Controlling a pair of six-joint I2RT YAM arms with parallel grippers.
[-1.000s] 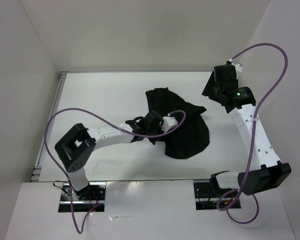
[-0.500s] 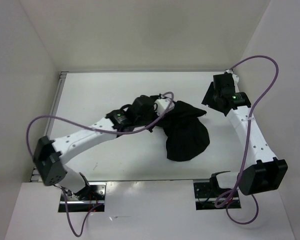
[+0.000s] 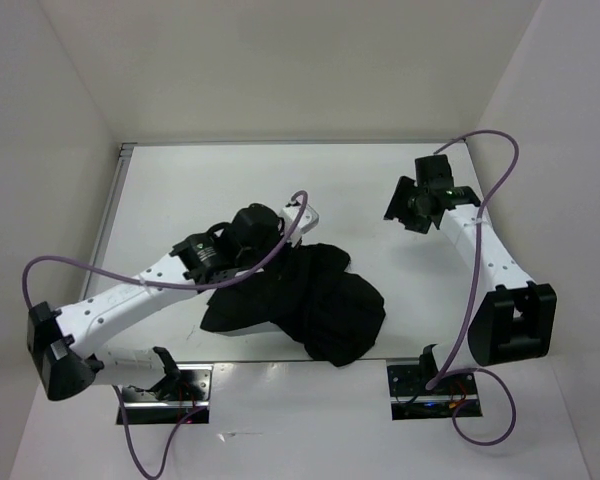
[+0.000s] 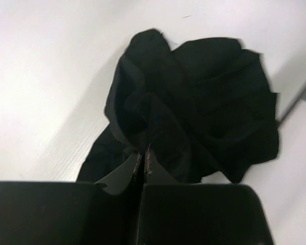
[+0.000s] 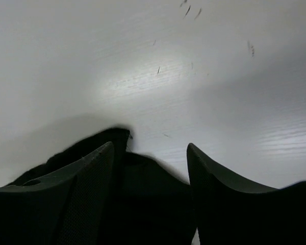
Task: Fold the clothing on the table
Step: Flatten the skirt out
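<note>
Skirt (image 3: 300,300) waistband — indistinct among crumpled folds; near edge behind the left fingers (image 4: 123,173).

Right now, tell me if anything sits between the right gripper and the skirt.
Nothing visible does. The right gripper, open, hangs over bare table off to the right of the skirt, with only that surface between them. The left gripper is shut on the skirt.

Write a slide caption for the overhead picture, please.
Left pincer shut on the bunched black skirt on the white table; right pincer open, apart from it.
</note>
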